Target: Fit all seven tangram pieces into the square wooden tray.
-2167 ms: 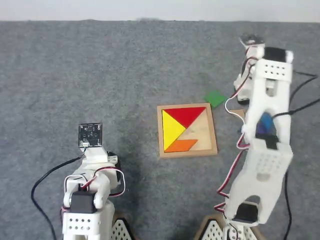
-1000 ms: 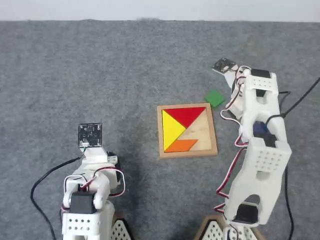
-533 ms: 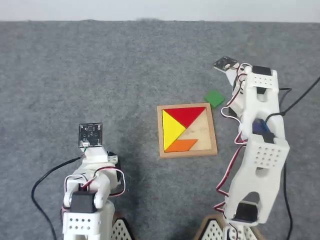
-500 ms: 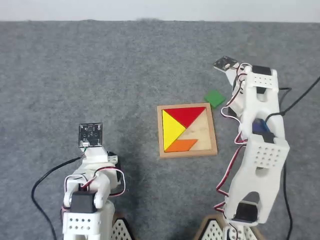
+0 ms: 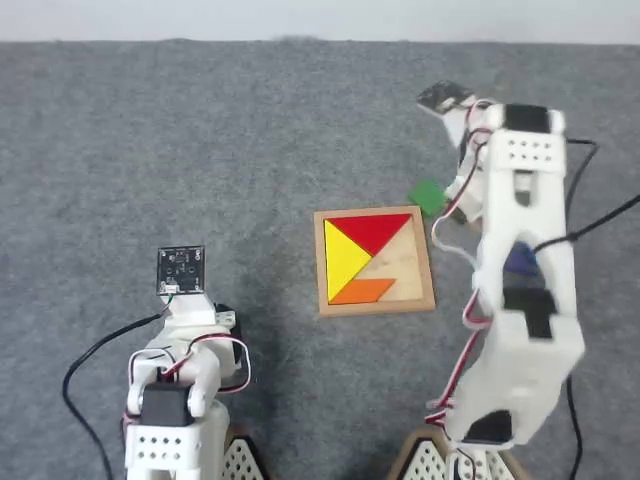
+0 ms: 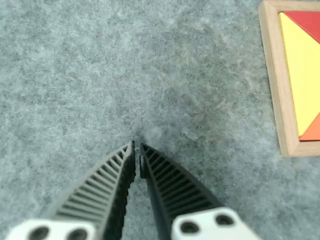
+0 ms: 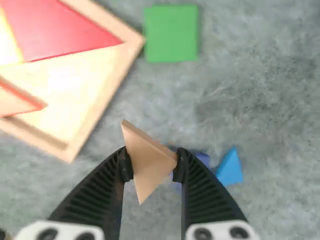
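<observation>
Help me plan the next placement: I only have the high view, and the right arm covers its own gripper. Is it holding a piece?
Observer: Yes. The right gripper is shut on a tan triangle, pinched by its edges between the two fingers.
Operator: Any loose pieces near it that I can't make out?
Observer: A blue triangle lies on the carpet just past the gripper, next to a darker bluish piece mostly hidden behind one finger.
Operator: And the left gripper?
Observer: The left gripper is shut with nothing in it, its tips over bare carpet, apart from the wooden tray.
</observation>
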You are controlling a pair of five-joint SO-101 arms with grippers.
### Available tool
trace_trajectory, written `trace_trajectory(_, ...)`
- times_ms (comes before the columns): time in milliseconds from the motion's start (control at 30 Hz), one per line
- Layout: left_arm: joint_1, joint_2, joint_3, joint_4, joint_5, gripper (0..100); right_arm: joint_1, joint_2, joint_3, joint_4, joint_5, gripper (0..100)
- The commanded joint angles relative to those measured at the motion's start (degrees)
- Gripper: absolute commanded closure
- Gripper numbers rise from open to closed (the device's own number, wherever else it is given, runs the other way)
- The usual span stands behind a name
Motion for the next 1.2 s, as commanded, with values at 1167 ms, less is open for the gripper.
trace_trajectory(1167,-0.4,-1.1,-0.7,0.1,-0.6,99,-26.0,-12.7,36.7,-29.7,7.4,98.8)
